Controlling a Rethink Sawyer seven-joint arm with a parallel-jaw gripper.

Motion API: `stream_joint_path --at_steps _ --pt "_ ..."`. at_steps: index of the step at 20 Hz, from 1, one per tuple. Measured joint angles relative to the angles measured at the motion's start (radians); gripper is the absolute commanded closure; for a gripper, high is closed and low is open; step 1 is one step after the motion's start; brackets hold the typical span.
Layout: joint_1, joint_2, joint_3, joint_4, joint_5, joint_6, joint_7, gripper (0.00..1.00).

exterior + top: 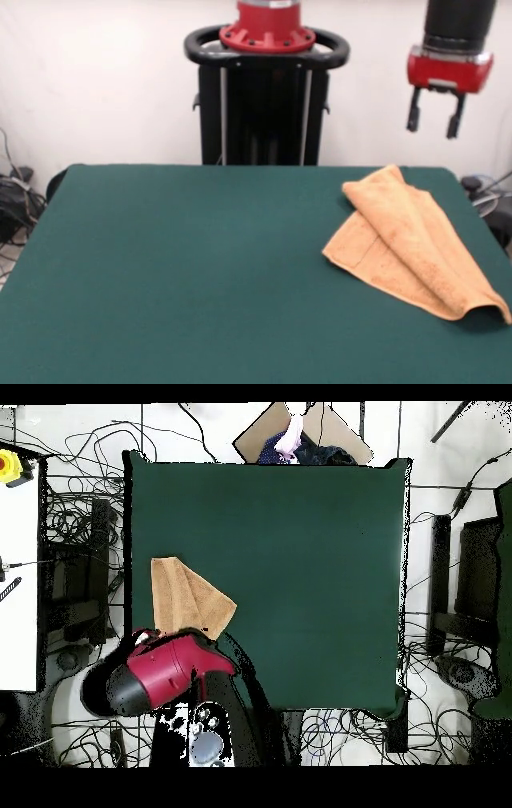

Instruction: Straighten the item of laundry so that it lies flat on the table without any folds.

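The light-orange towel [410,240] lies folded over on itself on the dark green table [192,272], at the right side in the front view. One layer overlaps another in a diagonal fold. In the overhead view the towel [185,597] sits at the table's [300,564] left edge, its lower part hidden under the arm. My gripper [434,122] hangs high above the table's far right corner, open and empty, well above the towel. In the overhead view only the red arm [160,669] shows.
The black pedestal [266,96] stands behind the table's far edge. Cables and equipment lie on the floor around the table [70,584]. An open cardboard box with cloths in it shows at the top edge of the overhead view.
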Motion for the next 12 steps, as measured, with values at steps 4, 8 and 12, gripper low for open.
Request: stream_joint_path --at_steps 4,8,12 --pt "0.030 -0.025 -0.046 0.073 0.000 -0.065 0.000 0.00" --pt "0.098 -0.030 -0.110 0.127 0.000 -0.139 0.000 0.00" --pt "0.174 -0.008 -0.174 0.145 0.000 -0.206 0.000 0.00"
